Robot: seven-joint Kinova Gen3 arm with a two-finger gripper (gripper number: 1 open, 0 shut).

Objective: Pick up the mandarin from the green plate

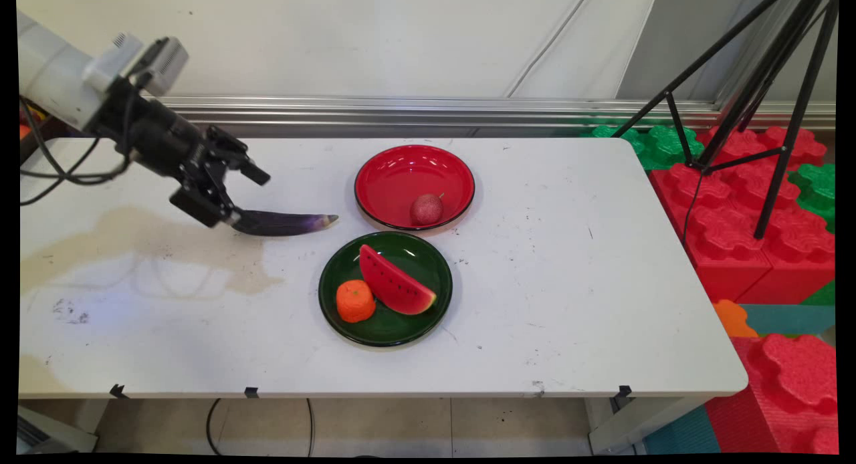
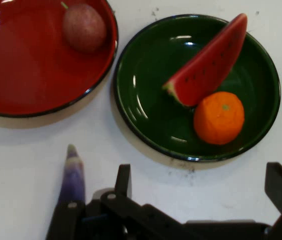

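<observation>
Hand [image 1: 249,198] [image 2: 176,190] well above the bench [image 1: 568,283] [image 2: 21,165], fingers spread wide, nothing between them.

Eggplant [image 1: 284,223] [image 2: 72,172] – dark purple, pale at the tip – lies on the bench in line with my left finger. Its near end is well below that fingertip and its pale tip points away from me.

Ahead of the hand, two plates just beside each other:
- Red plate [image 1: 374,166] [image 2: 26,75], ahead and to my left, beyond the eggplant's tip. It holds one small reddish round fruit [image 1: 426,208] [image 2: 84,27] with a short stem, sitting near the rim on the side toward the green plate.
- Green plate [image 1: 401,327] [image 2: 151,100], ahead and a little to my right. It holds a watermelon slice [image 1: 394,287] [image 2: 206,65] lying across the middle, and an orange [image 1: 355,301] [image 2: 219,117] touching the slice on the side nearer my right finger.

A brownish shadow [image 1: 147,237] spreads on the bench under and behind the hand.
</observation>
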